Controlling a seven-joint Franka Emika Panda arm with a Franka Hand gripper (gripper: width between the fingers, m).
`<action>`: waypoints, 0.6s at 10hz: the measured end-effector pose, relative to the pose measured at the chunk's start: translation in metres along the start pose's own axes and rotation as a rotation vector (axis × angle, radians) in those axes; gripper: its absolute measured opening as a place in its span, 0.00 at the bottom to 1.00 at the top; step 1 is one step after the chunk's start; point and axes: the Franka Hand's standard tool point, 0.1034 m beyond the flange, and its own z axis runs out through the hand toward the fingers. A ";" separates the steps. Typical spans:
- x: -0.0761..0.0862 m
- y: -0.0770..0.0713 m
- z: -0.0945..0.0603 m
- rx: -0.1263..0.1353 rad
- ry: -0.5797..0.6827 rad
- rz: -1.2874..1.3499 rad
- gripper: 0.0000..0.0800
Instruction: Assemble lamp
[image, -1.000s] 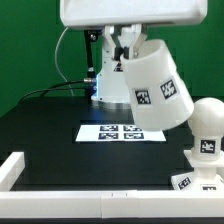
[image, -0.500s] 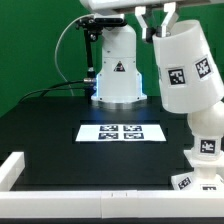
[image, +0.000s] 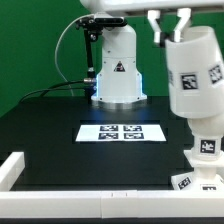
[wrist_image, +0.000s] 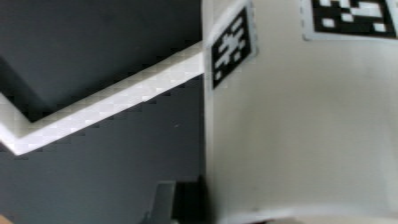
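Observation:
My gripper (image: 171, 28) is shut on the top of the white tapered shade (image: 196, 72) and holds it upright in the air at the exterior view's right. The shade hangs directly over the round-headed bulb (image: 206, 142), which stands on the square base (image: 200, 183); the shade's lower rim hides the bulb's top. In the wrist view the shade's tagged wall (wrist_image: 299, 120) fills most of the picture, with one finger (wrist_image: 178, 200) dark beside it.
The marker board (image: 121, 132) lies flat in the middle of the black table. A white raised border (image: 12, 168) runs along the table's front and the exterior view's left; it also shows in the wrist view (wrist_image: 98, 105). The arm's base (image: 117, 70) stands behind.
My gripper has carried the shade from the middle toward the exterior view's right and turned it from tilted to upright, so it now hangs over the bulb.

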 end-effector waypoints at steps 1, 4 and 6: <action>-0.003 -0.004 0.005 -0.004 -0.003 -0.014 0.06; -0.009 -0.002 0.024 -0.018 -0.010 -0.051 0.06; -0.016 -0.005 0.034 -0.029 -0.022 -0.063 0.06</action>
